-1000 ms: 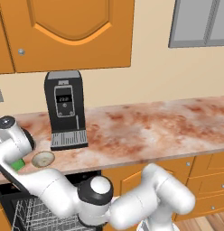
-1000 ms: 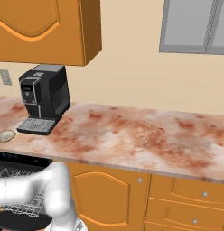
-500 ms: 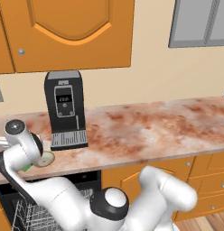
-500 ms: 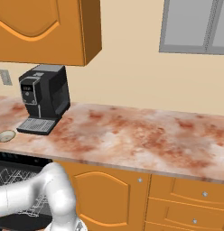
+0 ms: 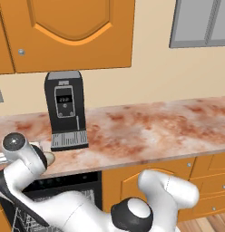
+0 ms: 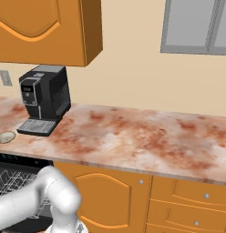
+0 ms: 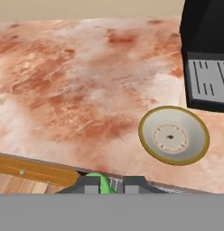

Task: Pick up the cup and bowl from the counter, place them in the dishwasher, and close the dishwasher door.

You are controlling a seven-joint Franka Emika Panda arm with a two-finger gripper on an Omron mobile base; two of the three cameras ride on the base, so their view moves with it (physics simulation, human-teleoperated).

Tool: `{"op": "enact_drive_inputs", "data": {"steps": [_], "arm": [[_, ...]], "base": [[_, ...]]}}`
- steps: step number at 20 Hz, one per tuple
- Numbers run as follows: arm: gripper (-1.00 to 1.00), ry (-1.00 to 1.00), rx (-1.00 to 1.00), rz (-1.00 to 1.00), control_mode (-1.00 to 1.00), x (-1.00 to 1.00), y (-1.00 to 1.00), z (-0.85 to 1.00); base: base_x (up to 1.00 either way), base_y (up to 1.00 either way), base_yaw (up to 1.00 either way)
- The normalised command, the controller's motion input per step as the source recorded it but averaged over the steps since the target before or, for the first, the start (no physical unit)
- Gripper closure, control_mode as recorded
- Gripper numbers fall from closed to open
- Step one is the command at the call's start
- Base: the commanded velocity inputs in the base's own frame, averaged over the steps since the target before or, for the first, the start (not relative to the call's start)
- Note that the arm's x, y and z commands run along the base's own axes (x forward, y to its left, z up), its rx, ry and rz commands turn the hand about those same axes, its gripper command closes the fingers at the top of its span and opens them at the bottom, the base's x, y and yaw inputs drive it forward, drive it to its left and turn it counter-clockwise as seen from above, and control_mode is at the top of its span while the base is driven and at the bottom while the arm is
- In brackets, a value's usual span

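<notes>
The jaws (image 7: 108, 184) are nearly closed on the small bright green tumbler-shaped cup (image 7: 101, 182), held just off the marbled reddish-brown stone tabletop's (image 7: 73, 85) front edge, above the black dishwasher's grey wire rack (image 6: 14, 182). The shallow beige bowl (image 7: 174, 135) lies ahead of them near that edge.

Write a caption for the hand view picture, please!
Gripper holding the green cup, with the bowl on the counter.
</notes>
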Motion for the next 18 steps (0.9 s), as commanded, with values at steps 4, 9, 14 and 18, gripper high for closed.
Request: {"op": "enact_drive_inputs", "data": {"steps": [4, 9, 14, 18], "arm": [[1.0, -0.08, -0.29, 0.24, -1.0, -0.8, -0.03, 0.15], [1.0, -0.06, -0.25, 0.22, -1.0, -0.63, -0.13, 0.09], [1.0, -0.01, -0.07, 0.22, -1.0, -0.25, -0.3, 0.0], [1.0, 0.0, -0.03, 0.19, -1.0, -0.19, -0.26, -0.04]], "base": [[0.0, 0.0, 0.0], [0.0, 0.0, 0.0], [0.0, 0.0, 0.0], [0.0, 0.0, 0.0]]}}
